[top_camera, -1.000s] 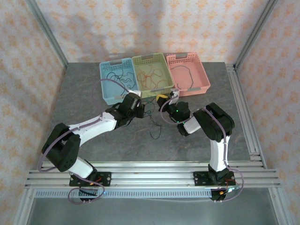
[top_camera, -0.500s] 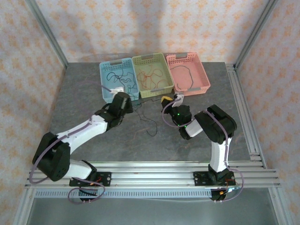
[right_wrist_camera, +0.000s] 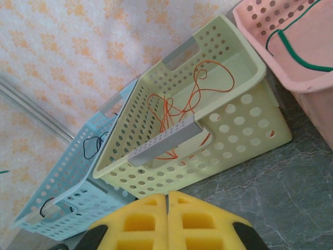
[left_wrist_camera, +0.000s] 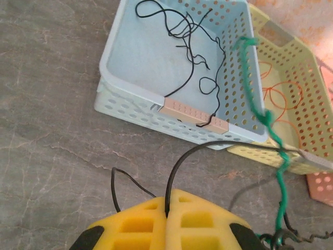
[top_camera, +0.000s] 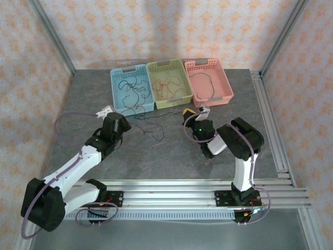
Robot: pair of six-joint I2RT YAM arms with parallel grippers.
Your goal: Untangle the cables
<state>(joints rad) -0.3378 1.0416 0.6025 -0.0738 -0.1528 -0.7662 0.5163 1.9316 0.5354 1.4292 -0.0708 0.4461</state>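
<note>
Cables (top_camera: 149, 123) not yet sorted trail over the grey surface (top_camera: 156, 166) just in front of three baskets, between the two arms. The left gripper (left_wrist_camera: 167, 199) has its yellow pads pressed together on a black cable (left_wrist_camera: 171, 172). That cable arcs up out of the pads and runs off to the right, toward a small knot (left_wrist_camera: 283, 238) at the lower right of the left wrist view. A green cable (left_wrist_camera: 281, 190) rises from that knot toward the near corner of the blue basket (left_wrist_camera: 135, 107). The right gripper (right_wrist_camera: 166, 197) is closed too, pad against pad. A dark strand runs from the knot to the pads, so it seems to hold the end of that cable. The blue basket already has black strands (left_wrist_camera: 188, 65) in it, the yellow-green basket (right_wrist_camera: 229, 135) has orange ones (left_wrist_camera: 276, 96), and the pink basket (right_wrist_camera: 315, 107) has a green one (right_wrist_camera: 299, 61). The step in hand looks like drawing the black cable out of the knot by pulling it leftward. I judge the task well along, with this last bundle left to separate. The next move probably calls for the right gripper to open and pin or grip the knot or the green cable. The left could then pull against something fixed rather than drag the whole bundle along, and the freed black cable would go to the blue basket.
</note>
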